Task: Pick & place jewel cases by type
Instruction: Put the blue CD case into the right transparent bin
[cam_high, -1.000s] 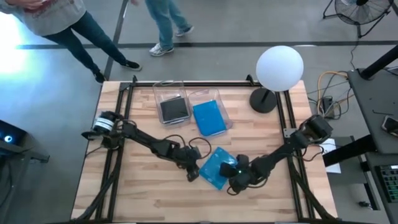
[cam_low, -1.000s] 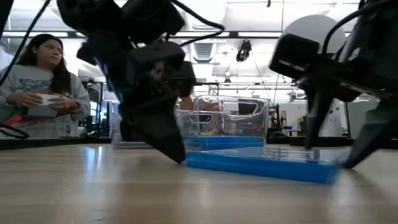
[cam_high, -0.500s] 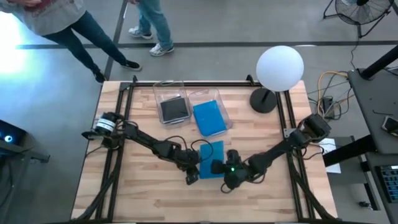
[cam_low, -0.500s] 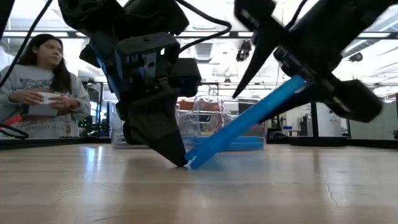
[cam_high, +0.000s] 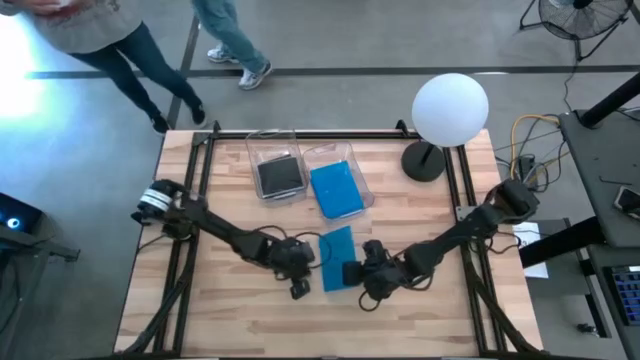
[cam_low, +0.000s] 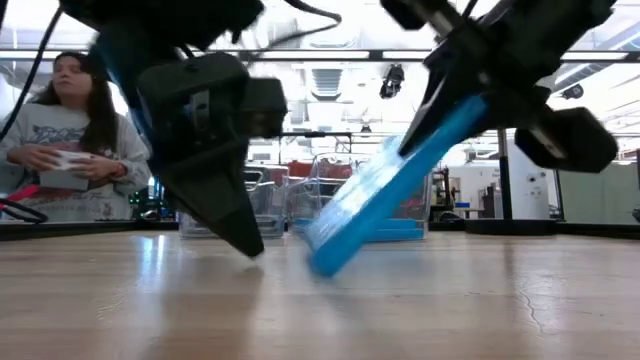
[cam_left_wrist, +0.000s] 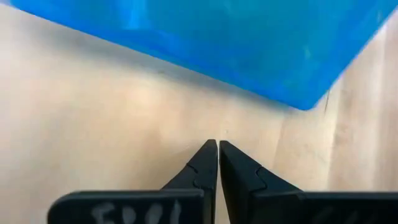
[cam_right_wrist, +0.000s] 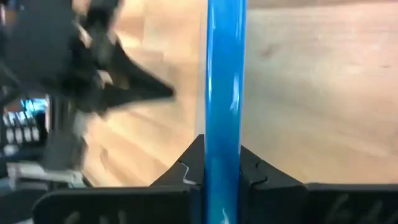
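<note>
A translucent blue jewel case (cam_high: 338, 258) stands tilted over the middle of the table, with my right gripper (cam_high: 360, 272) shut on it. My left gripper (cam_high: 298, 280) is shut just to its left, its fingertips (cam_low: 248, 245) down near the wood and apart from the case (cam_left_wrist: 217, 50). At the far side stand two clear bins. The left bin (cam_high: 276, 150) holds a dark jewel case (cam_high: 280, 177) lying flat. The right bin (cam_high: 352, 160) holds a blue jewel case (cam_high: 337, 190) lying flat. My right gripper pinches the blue case's two flat faces (cam_right_wrist: 224, 134) between its two fingers (cam_right_wrist: 252, 167), at the raised edge on the table's right side. The case slopes steeply (cam_low: 400, 170), its lower left edge (cam_low: 322, 262) close to the wood; whether that edge touches, I cannot tell.
A lamp with a white globe (cam_high: 450, 108) stands at the far right corner. People stand beyond the far edge (cam_high: 150, 60), and one person (cam_low: 60, 130) shows behind the table in the low view. Bare wood lies along the near edge (cam_high: 330, 330).
My right gripper has shut on the blue case's right edge, moved toward the table's left and raised that edge, so the case has gone from lying flat to steeply tilted. My left gripper, shut against the case's left edge before, has drawn back toward the table's left, apart from it.
</note>
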